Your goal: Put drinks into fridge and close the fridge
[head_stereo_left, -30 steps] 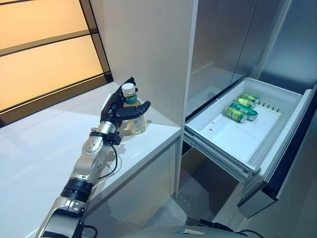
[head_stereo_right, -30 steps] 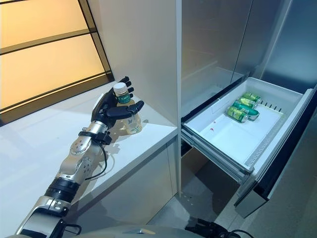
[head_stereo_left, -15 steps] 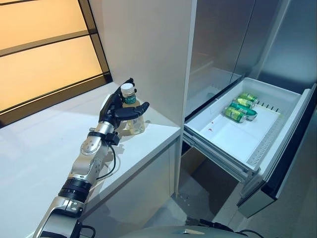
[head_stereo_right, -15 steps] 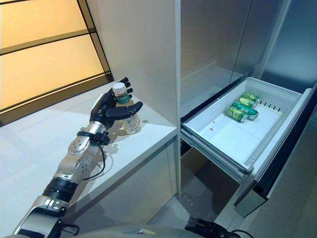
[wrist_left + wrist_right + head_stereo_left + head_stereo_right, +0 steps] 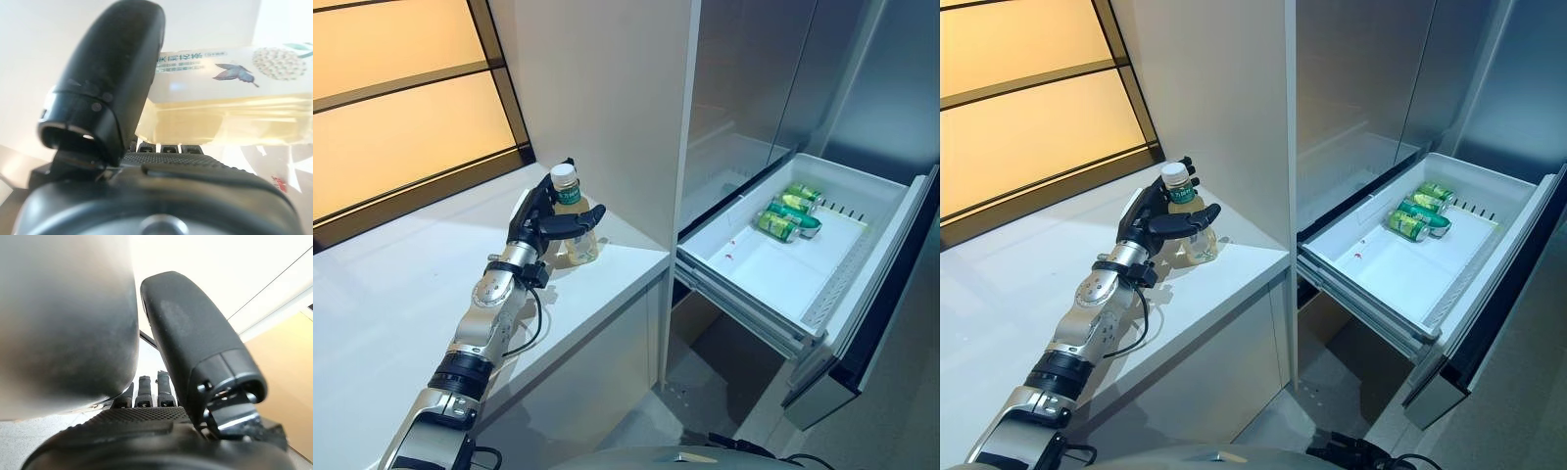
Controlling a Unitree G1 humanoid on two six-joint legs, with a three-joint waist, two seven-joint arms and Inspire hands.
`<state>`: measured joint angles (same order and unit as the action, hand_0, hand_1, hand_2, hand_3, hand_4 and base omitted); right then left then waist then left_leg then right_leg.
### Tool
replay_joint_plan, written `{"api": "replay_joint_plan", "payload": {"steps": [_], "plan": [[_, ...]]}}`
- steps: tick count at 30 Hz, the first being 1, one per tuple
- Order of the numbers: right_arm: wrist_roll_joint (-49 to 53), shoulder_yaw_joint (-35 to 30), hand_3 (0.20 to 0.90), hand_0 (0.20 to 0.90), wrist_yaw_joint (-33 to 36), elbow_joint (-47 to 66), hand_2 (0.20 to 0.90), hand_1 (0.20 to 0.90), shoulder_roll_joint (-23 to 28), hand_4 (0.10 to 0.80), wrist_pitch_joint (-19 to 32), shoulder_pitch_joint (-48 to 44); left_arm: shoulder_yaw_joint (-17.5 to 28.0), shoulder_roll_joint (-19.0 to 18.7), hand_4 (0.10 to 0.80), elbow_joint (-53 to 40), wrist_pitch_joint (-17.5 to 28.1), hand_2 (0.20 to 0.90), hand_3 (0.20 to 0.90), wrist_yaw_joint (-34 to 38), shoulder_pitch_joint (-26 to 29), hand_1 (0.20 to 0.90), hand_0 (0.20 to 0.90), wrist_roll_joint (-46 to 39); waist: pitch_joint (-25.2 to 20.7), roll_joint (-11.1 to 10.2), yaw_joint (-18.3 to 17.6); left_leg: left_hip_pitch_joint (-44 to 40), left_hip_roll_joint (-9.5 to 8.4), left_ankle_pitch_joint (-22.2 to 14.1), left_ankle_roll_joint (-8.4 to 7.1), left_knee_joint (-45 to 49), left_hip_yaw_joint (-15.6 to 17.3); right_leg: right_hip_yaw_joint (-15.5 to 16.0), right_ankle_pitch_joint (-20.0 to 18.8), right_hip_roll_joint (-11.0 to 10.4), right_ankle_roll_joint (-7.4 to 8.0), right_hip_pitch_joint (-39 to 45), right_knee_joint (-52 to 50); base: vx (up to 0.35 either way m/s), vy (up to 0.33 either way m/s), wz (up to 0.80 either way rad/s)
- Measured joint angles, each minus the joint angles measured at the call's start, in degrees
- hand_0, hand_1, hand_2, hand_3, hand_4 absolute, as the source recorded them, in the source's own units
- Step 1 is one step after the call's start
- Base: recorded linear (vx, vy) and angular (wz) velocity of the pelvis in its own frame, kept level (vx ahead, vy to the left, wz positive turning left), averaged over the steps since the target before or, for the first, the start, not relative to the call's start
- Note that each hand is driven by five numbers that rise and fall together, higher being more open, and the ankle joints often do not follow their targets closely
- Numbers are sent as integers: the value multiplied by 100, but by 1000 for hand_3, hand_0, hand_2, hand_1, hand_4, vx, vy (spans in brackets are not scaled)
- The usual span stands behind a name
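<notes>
A clear bottle [image 5: 578, 240] of pale yellow drink with a white cap stands on the white counter [image 5: 401, 294], close to the tall white cabinet side. My left hand [image 5: 532, 211] is round it: the fingers stand behind the neck and the thumb lies across the front. In the left wrist view the bottle [image 5: 230, 112] shows beyond the thumb [image 5: 112, 83], to its right. The fridge drawer [image 5: 744, 286] is pulled out at the right, with green cans [image 5: 788, 210] lying at its far end. My right hand [image 5: 146, 431] shows relaxed fingers beside a grey blurred surface.
The white cabinet side [image 5: 607, 88] rises just right of the bottle. The counter's front edge [image 5: 597, 308] drops to the floor beside the open drawer. The drawer's dark front panel [image 5: 891, 294] juts out at the far right. A window frame [image 5: 421, 181] runs behind the counter.
My left hand has hardly moved, still open round the bottle. The bottle still stands on the counter. The drawer and cans have not moved.
</notes>
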<state>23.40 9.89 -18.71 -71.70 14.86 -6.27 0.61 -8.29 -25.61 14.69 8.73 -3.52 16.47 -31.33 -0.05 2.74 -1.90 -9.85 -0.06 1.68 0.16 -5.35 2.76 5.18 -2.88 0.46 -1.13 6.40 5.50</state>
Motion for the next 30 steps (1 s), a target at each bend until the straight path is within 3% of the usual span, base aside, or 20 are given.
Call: {"api": "replay_joint_plan", "payload": {"steps": [10,11,12,13,14,30], "plan": [[0,0,900,900,0,1,900,900,0,800,1,-1,-2,0,800,13,0,900,900,21,0,900,900,0,0,0,-2,1,0,0,0,0,0,0,0,0,0,-1,0,0,0,0],[0,1,900,900,0,1,900,900,0,800,1,-1,-2,0,718,13,0,829,818,23,0,829,829,0,0,0,-1,2,0,0,0,0,-1,0,0,0,0,-1,0,0,0,0],[0,1,900,900,0,1,900,900,0,800,1,-1,-2,0,487,13,0,632,587,24,0,632,632,0,0,0,-2,2,0,0,0,0,0,0,0,0,0,-1,0,0,0,0],[0,1,900,900,0,1,900,900,0,800,1,-1,-2,0,158,13,0,349,258,37,0,349,349,-1,0,0,-2,2,0,0,0,0,0,0,0,0,0,-2,0,0,0,0],[0,1,900,900,0,1,900,900,0,800,1,-1,-3,0,100,13,0,300,200,44,0,300,300,-2,0,0,-3,2,0,0,0,0,0,-1,0,0,0,-1,0,0,0,0],[-26,7,900,900,2,23,900,900,-1,800,2,4,-45,13,100,65,40,300,200,223,-1,300,300,-8,3,-4,1,4,1,0,0,0,0,-3,0,1,0,-4,0,0,0,0]]}}
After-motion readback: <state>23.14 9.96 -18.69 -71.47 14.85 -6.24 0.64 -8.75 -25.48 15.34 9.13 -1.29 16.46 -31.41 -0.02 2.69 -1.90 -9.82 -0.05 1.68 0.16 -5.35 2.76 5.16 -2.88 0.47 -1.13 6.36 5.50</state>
